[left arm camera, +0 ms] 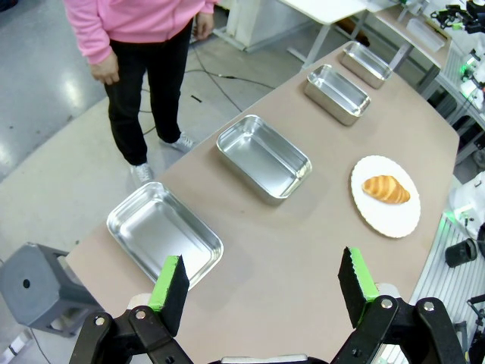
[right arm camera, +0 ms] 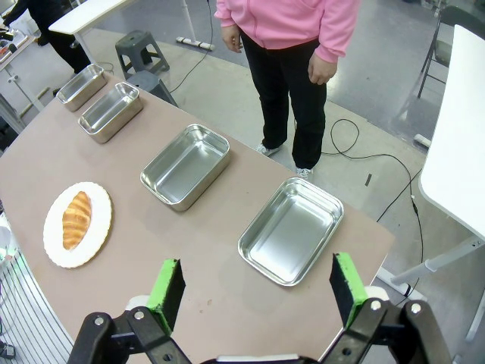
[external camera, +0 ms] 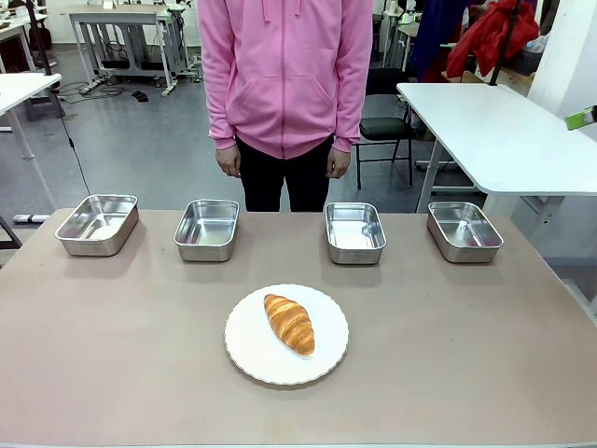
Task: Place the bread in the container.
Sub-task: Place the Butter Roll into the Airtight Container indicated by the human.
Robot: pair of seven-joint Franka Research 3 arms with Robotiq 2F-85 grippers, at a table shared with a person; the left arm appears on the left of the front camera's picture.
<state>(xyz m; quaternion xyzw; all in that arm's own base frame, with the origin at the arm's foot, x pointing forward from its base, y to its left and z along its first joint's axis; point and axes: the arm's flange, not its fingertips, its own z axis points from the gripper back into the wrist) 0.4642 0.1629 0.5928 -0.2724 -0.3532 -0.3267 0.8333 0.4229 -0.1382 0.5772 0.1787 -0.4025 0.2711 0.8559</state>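
I am holding my left tool (left arm camera: 264, 274) wide open, its green-padded fingers (left arm camera: 170, 282) spread with nothing between them. It is hanging above the left end of the surface (external camera: 485, 364), near the leftmost tray (external camera: 96, 224). I am holding my right tool (right arm camera: 255, 277) open in the same way, gripping nothing, and it is hanging above the right end, near the rightmost tray (external camera: 464, 231). The bread (external camera: 289, 323) is lying slantwise on a round white plate (external camera: 244, 353), which is sitting at the near middle of the surface. Four steel trays are standing in a row along the far edge. The second tray (external camera: 207, 229) and the third tray (external camera: 354, 231) are sitting beyond the plate, apart from it, one to each side of its middle. All four are showing bare, shiny bottoms. A person (external camera: 284, 65) in a pink top is standing at the far side, between those two middle trays, arms hanging down at the hips.
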